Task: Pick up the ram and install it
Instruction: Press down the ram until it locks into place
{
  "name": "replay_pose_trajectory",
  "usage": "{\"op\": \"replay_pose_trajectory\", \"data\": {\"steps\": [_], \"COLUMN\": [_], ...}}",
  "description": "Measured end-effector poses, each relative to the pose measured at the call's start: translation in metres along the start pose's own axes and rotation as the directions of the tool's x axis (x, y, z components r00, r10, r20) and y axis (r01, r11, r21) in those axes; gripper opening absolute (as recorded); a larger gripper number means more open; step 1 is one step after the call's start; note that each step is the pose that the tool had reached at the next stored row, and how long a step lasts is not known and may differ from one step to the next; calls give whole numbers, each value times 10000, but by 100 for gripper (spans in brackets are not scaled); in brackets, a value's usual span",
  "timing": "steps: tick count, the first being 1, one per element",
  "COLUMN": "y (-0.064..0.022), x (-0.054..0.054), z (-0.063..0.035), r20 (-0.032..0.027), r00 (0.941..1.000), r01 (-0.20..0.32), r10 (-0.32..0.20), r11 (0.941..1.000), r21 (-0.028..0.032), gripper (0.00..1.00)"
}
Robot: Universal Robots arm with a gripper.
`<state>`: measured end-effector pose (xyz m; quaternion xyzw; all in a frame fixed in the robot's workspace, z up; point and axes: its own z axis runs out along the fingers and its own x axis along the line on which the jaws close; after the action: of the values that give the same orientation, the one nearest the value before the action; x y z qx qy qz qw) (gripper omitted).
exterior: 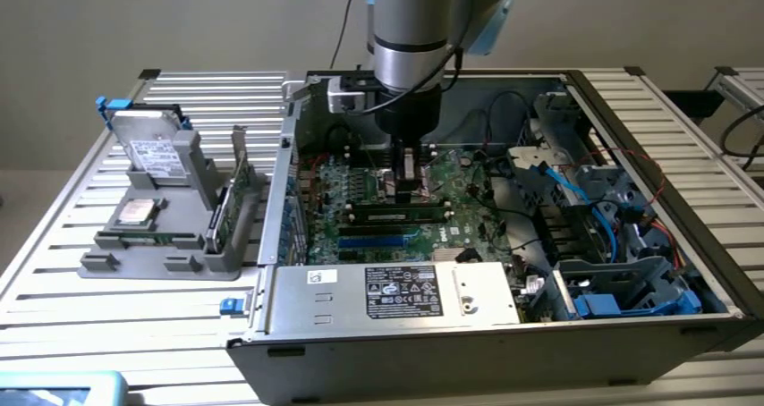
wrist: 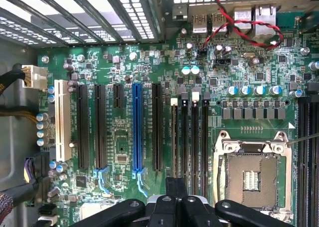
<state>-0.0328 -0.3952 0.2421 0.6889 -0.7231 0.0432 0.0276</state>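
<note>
Your slatted table (exterior: 72, 272) carries the open computer case (exterior: 478, 361), lying on its side with its inside facing up, and your arm (exterior: 412, 21) drops straight down into it from above. Along the near edge of the case you've got the silver power supply (exterior: 394, 291), and behind it the green motherboard (exterior: 358, 187), which spreads wide in the wrist view (wrist: 124, 87). Out on the table at the exterior view's left stands the grey holder (exterior: 156, 263), with a drive (exterior: 156, 151) propped upright at its back and the bigger green card with a metal bracket (exterior: 229, 196) standing on edge at the side nearest the case. Now the board itself: in the wrist view you see the CPU socket (wrist: 251, 177), the long blue slot (wrist: 138, 132) and the row of black memory slots (wrist: 192, 137) between them. The ram (exterior: 400, 215) stands on edge in those memory slots, just behind the power supply. Your gripper (exterior: 407, 178) hangs right over it with its fingers pressed together, empty; whether the tips touch the stick's top edge you can't tell. From the wrist, the gripper (wrist: 175, 187) sits over the near ends of the memory slots.
</note>
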Motion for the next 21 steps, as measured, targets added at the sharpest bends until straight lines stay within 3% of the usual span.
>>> {"op": "replay_pose_trajectory", "data": {"steps": [5,11,16,21], "y": [0,0,0,0], "x": [-1,-1,-1,-2], "z": [2,9,9,10], "r20": [-20,-51,-81,-113], "r00": [9974,9875,9734,9542], "r01": [-719,-1577,-2291,-2993], "r10": [719,1576,2290,2991], "r11": [9974,9874,9732,9537], "r21": [-71,-154,-222,-288], "gripper": [11,11,11,11]}}
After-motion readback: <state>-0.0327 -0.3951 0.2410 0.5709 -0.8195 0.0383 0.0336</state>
